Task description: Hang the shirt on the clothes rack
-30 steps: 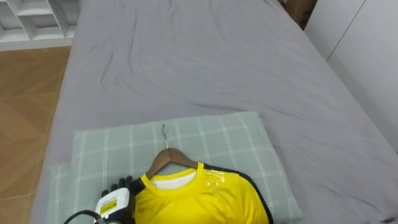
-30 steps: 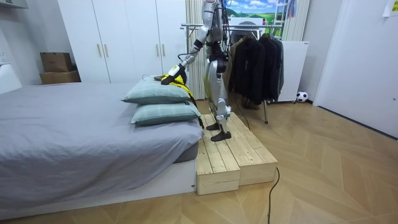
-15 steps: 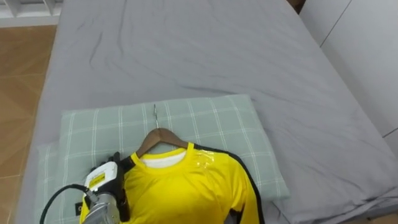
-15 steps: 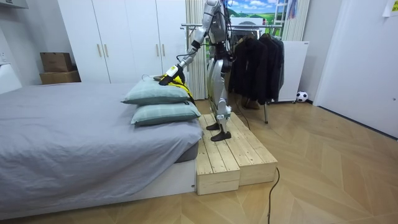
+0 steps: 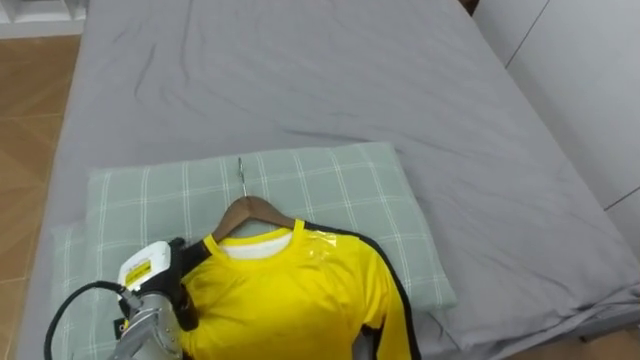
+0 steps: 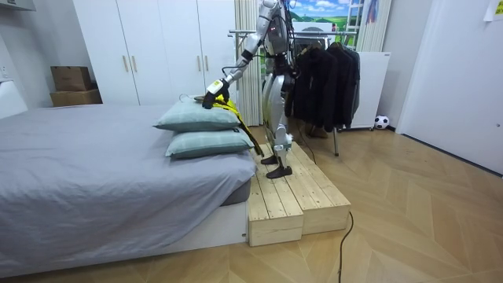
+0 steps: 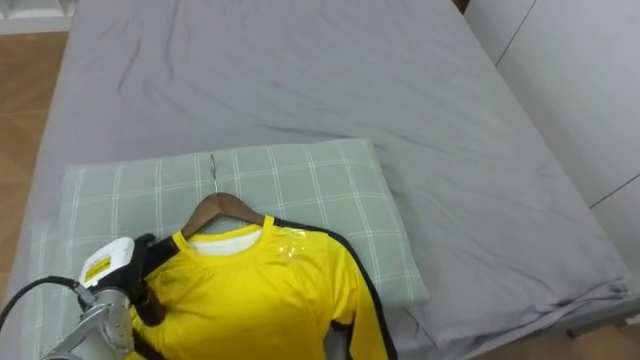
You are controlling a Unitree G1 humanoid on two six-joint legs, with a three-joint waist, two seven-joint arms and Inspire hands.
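Yellow on green checks, the shirt (image 5: pixel 290 295) lies on its hanger (image 5: pixel 252 210) atop the pillow (image 5: pixel 340 190) in the left eye view. The hook points up the bed (image 5: pixel 350 80), the hanger's long axis crosswise, and the left hand (image 5: pixel 172 285) is closing on its shoulder. Room view: the grip is still closing; next, lift clear and turn to the rack (image 6: pixel 236 33) behind.

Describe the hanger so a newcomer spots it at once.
On the grey bed, find the top checked green pillow. A yellow shirt lies on it; the hanger is the brown wooden arch sticking out of its collar, with a metal hook, the only wood on the bed.
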